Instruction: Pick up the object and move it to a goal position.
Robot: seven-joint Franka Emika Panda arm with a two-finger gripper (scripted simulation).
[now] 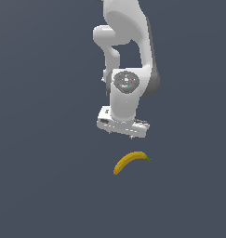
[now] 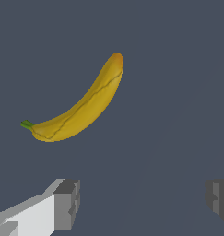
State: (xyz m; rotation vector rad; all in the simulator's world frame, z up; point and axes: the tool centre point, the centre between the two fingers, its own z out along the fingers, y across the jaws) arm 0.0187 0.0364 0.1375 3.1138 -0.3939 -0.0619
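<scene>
You are hovering the gripper point(image 2: 141, 203), jaws spread wide and holding nothing, above the banana point(image 1: 129, 161), which is lying on the floor just nearer the exterior view, long axis slanting.

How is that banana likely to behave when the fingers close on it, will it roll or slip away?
The banana lies flat on its curved side, so it probably won't roll, though it may pivot if one finger touches first. Its skin looks smooth and rounded, so it could slip in a narrow pinch. It looks rigid and small beside the open gripper, so probably light.
</scene>
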